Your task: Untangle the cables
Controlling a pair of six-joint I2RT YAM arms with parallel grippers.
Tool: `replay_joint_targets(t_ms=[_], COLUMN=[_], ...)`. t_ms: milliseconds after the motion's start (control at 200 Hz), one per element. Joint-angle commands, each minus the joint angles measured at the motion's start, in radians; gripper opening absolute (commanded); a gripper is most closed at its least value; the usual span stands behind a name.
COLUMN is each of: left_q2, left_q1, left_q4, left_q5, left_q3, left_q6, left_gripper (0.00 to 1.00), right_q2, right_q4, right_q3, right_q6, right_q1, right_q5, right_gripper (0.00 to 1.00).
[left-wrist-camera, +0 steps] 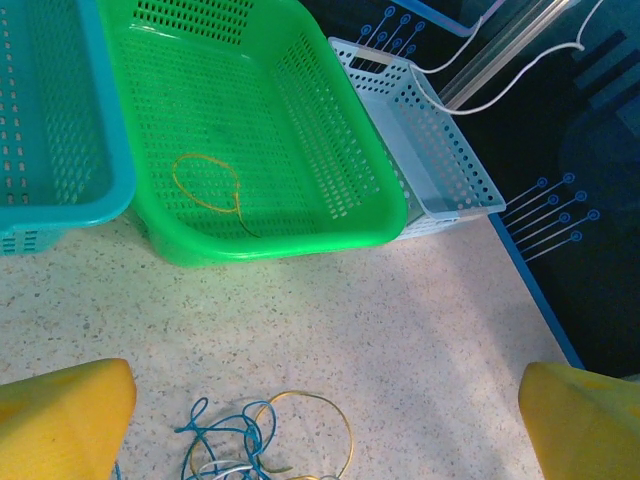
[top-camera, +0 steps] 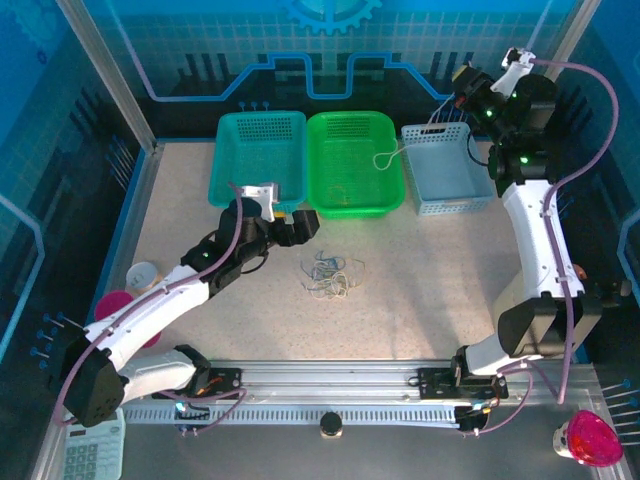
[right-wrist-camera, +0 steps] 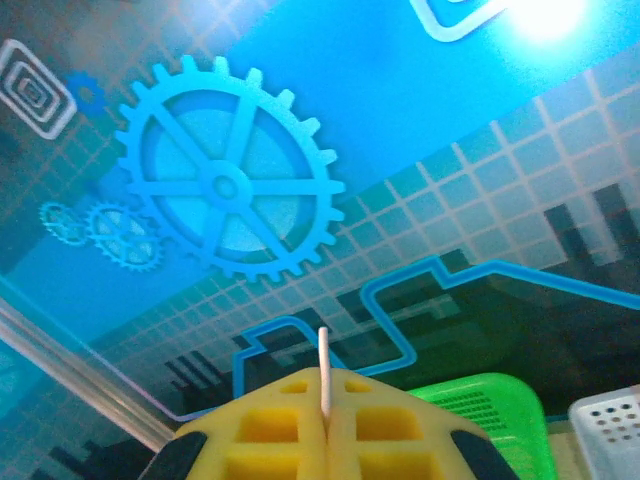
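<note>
A small, loose clump of thin cords (top-camera: 328, 275), blue, white and yellowish, lies tangled at the middle of the table, just on the near side of the green basket (top-camera: 355, 211). One yellowish cord (left-wrist-camera: 207, 185) lies apart as a single loop on that basket's floor. A white cord (top-camera: 392, 156) hangs far right, its looped end over the basket's right rim and its upper end pinched in the right gripper (right-wrist-camera: 325, 388).
</note>
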Motion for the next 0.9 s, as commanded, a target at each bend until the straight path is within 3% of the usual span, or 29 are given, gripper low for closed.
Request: replay_joint_targets(t_ms=[0,370,505,660,895], left_q2=[-0.018,0.0,-0.005,-0.029,-0.044], left_q1=[0.012,0.02,0.022,0.02,0.02], left_q4=[-0.018,0.0,0.005,0.008,0.008], left_q5=[0.023,0.05,0.06,0.058,0.057], left_q3=[0.022,0.029,0.029,0.014,-0.003], left_q6=[-0.006,-0.017,-0.029,-0.031,-0.032], left_gripper=[0.99,0.99,0.99,0.99,0.99], right_q2=[0.023,0.097,0.12,0.142,0.128], right_q4=[-0.026,-0.075,-0.093,-0.091,-0.065], right_q3=[0.044,0.016,-0.019,-0.084,-0.128], right_q6=[-0.067,-0.161,-0.252,-0.264,-0.243], right_q1=[-0.01,0.012,0.106,0.139,0.14], right_q5=[0.095,0.19,0.34,0.441,0.449], right_gripper=[0.0,0.0,0.0,0.0,0.0])
